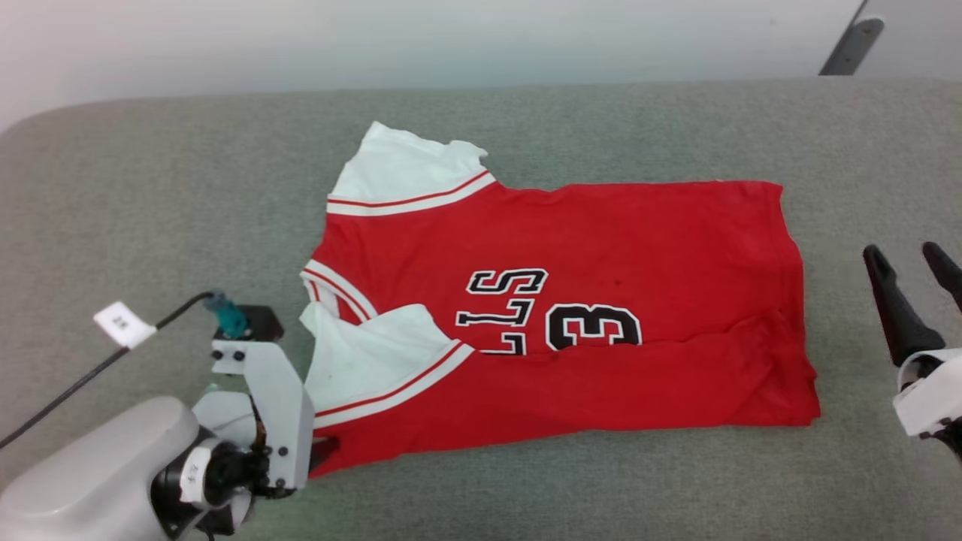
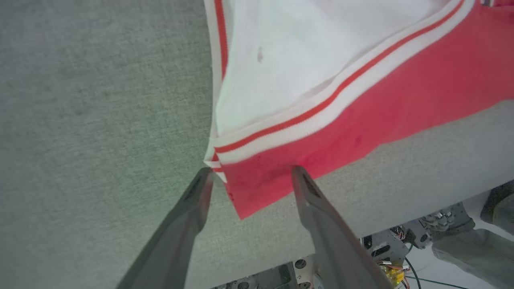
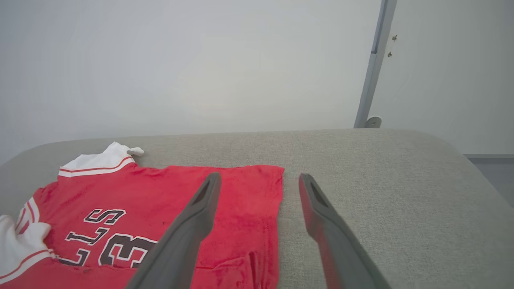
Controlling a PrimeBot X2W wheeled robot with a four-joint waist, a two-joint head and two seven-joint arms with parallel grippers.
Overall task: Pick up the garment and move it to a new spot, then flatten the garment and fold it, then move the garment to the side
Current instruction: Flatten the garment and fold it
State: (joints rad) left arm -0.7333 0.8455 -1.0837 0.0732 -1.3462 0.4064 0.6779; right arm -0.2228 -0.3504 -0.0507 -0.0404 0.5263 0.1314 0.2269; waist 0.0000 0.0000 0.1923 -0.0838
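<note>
The garment [image 1: 601, 248], a red jersey with white sleeves, striped trim and black lettering, lies spread on the grey padded surface [image 1: 150, 188], its near long edge folded over. My left gripper [image 2: 251, 171] is open at the garment's near left corner [image 2: 361, 108]; its two dark fingers straddle the red corner just below the white sleeve, without pinching it. In the head view the wrist mount [image 1: 263, 406] covers those fingers. My right gripper [image 1: 902, 252] stands open to the right of the garment's hem, apart from it, with nothing between its fingers. From the right wrist, that gripper [image 3: 260, 176] points over the garment's [image 3: 160, 188] hem edge.
The surface's front edge, with the robot's base below it [image 2: 401, 245], lies close to the left gripper. A black cable with a white tag [image 1: 124, 323] runs at the left. A grey pole [image 1: 853, 45] stands behind the far right. Bare grey surface surrounds the garment.
</note>
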